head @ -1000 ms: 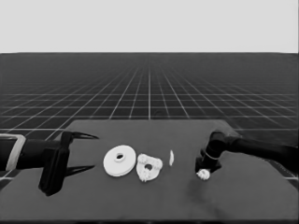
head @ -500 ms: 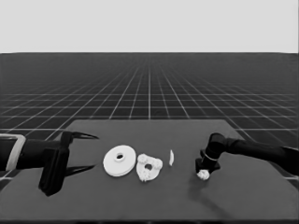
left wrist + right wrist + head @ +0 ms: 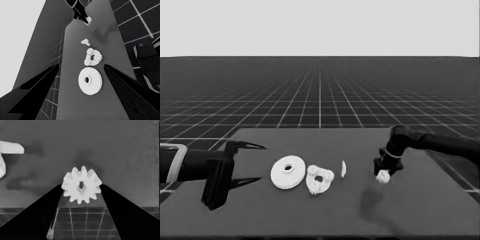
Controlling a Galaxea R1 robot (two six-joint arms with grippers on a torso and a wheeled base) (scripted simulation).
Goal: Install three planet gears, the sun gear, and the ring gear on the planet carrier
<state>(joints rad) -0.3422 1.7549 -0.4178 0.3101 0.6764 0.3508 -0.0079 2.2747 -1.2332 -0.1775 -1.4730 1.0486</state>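
My right gripper (image 3: 382,173) is shut on a small toothed gear (image 3: 383,176), held a little above the table's right part, with its shadow on the surface below. In the right wrist view the gear (image 3: 81,185) sits pinched between the two fingertips. The smaller round part (image 3: 319,179) lies at mid-table with three gears on it, also seen in the left wrist view (image 3: 93,57). Just left of it lies the larger round part (image 3: 287,172). My left gripper (image 3: 262,163) waits open over the table's left end, holding nothing.
A thin white piece (image 3: 343,168) stands on edge between the smaller round part and the held gear. The table's right edge (image 3: 440,170) runs close behind my right arm. Dark machinery with blue lights (image 3: 146,60) shows past the table's edge.
My right gripper has risen with the gear and shifted slightly right; the gear now hangs above its shadow. The left arm and the other parts have not moved.
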